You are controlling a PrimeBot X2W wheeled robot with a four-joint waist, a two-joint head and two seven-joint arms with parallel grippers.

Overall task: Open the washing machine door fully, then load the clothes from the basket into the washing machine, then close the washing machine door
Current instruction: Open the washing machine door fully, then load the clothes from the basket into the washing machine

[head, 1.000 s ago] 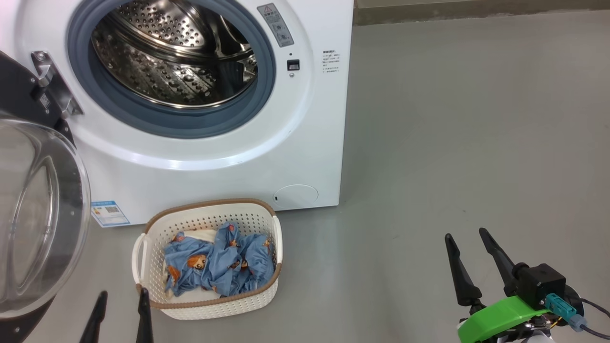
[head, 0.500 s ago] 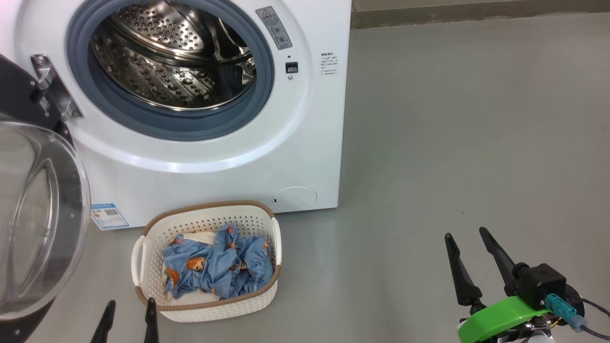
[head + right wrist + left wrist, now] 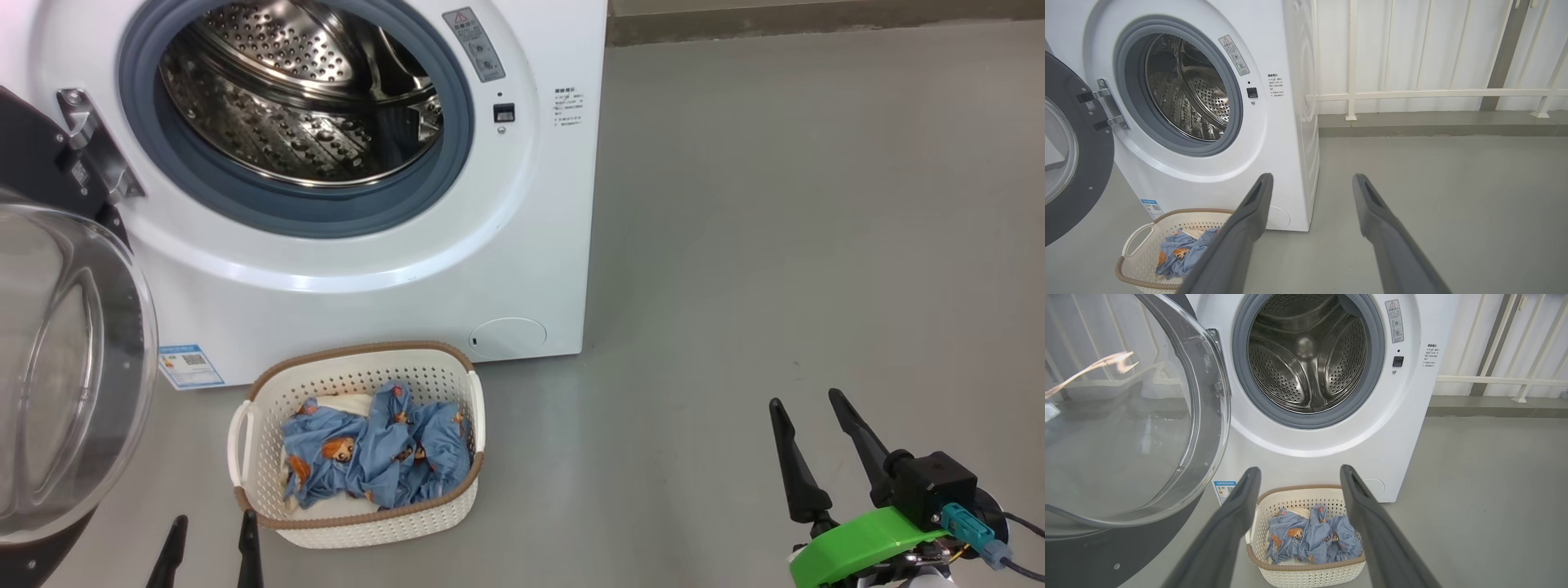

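Soft blue bear-print fabric: clothes bunched over a cream piece in basket, on floor before washing machine | likely light, limp, unbreakable, apt to trail | best pinched at raised middle fold | washing machine door swung wide | left gripper spread, empty, just beside basket | right gripper spread, empty, well apart

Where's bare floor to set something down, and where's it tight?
Widest bare floor: right of the washing machine, ahead of the right gripper. Tight on the left: the open door overhangs beside the basket, which sits close before the machine, with the left gripper at its near corner.
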